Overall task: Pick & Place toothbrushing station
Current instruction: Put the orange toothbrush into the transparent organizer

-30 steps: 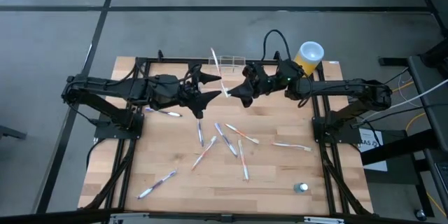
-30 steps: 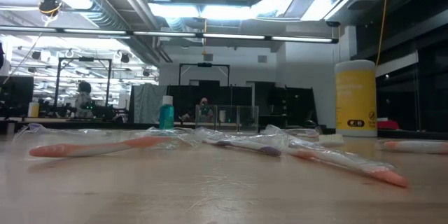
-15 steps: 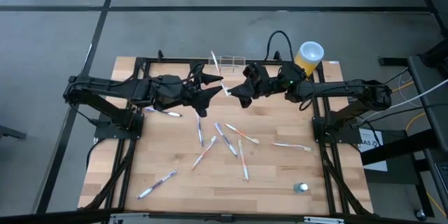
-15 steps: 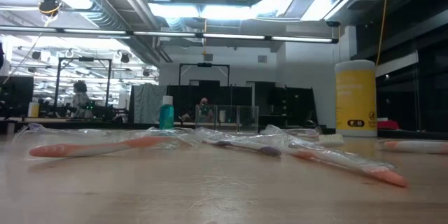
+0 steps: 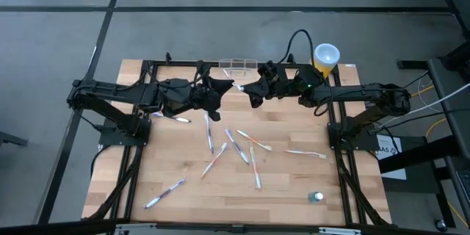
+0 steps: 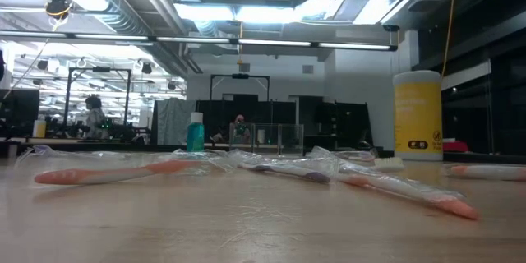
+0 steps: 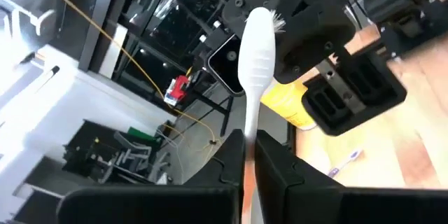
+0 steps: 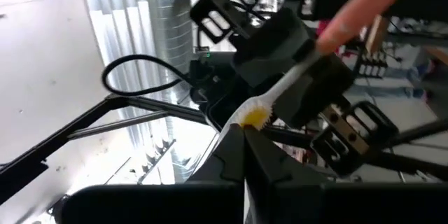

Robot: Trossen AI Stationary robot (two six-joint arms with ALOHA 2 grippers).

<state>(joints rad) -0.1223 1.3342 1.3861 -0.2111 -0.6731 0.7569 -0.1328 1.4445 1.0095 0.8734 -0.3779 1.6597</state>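
Right now I'm watching both arms meeting near the top centre of the high view, both gripping one toothbrush. The left gripper (image 5: 218,92) is clamping its jaws on a white toothbrush (image 7: 256,42), whose bristled head is sticking up past them in the left wrist view. The right gripper (image 5: 251,92) is pinching the same toothbrush (image 8: 301,63), pale with a yellow patch at the jaws and a pink far end.

The toothbrushing station (image 5: 238,64), a clear low rectangular holder, is sitting at the tabletop's (image 5: 294,183) upper edge, just above the gap between the two grippers, its long axis running left to right. I'm judging both arms about equally near, the left slightly left below it, the right slightly right. The yellow cylinder (image 5: 324,57) is standing further right. More toothbrushes are lying scattered lower on the tabletop.
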